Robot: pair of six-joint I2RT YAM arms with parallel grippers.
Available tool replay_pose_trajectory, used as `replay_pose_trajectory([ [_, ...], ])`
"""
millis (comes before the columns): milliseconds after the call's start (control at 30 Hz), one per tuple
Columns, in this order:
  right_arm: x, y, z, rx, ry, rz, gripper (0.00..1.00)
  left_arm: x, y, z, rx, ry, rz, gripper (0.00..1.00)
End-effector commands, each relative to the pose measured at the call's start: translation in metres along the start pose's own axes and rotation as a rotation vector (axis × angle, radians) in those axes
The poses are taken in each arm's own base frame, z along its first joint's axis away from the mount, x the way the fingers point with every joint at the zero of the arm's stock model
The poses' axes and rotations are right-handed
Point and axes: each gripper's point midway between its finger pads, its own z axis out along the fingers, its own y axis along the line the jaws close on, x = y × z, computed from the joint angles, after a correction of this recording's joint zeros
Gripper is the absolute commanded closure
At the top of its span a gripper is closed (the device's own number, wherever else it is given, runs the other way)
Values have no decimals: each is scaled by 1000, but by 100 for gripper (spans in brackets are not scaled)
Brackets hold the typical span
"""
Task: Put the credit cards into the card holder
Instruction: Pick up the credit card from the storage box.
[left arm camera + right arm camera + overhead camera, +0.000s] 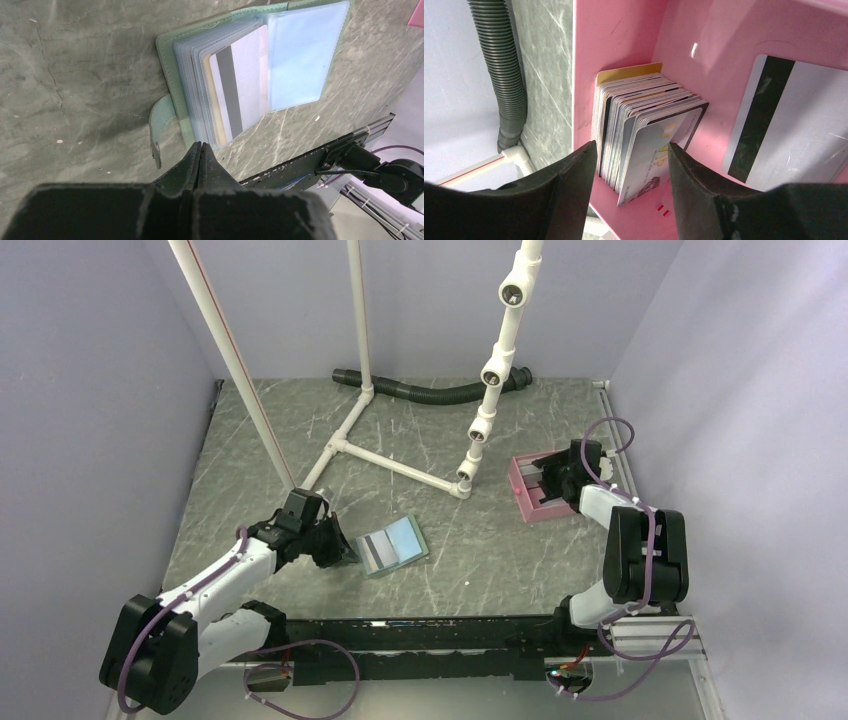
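Two arms show in the overhead view. Lower left of centre, the left gripper (345, 552) sits just beside the open card holder (392, 545), which lies flat on the table (480, 570). At right, the right gripper (556, 480) is over the pink tray (525, 502).

Left wrist view: jaws pressed together, tips at the holder's near edge; cannot tell whether they pinch it. One striped card (235, 85) sits in a clear sleeve. The strap (159, 125) curls out at left.

Right wrist view: jaws spread wide, straddling a stack of credit cards (644, 120) that stands on edge in the tray's left corner. One loose card (784, 120) with a black stripe lies flat at right. The black hose (499, 75) runs down the upper left.
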Motion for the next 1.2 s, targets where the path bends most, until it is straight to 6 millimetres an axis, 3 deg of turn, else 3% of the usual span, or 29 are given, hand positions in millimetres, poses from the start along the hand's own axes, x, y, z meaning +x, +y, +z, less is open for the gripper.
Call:
replay_pose_trajectory([
  [0,-12,31,-11,-98,-35,20,47,-9,-15,-7,43,-24,24,100],
  [333,-16,38,-18,-102,-45,17,52,-9,-16,-9,47,-28,22,100],
  [767,-18,38,-23,-81,-48,41,80,-8,-18,-11,54,-30,25,100],
  [1167,-23,21,-65,81,-55,60,100,-7,-21,-14,71,-22,33,100],
])
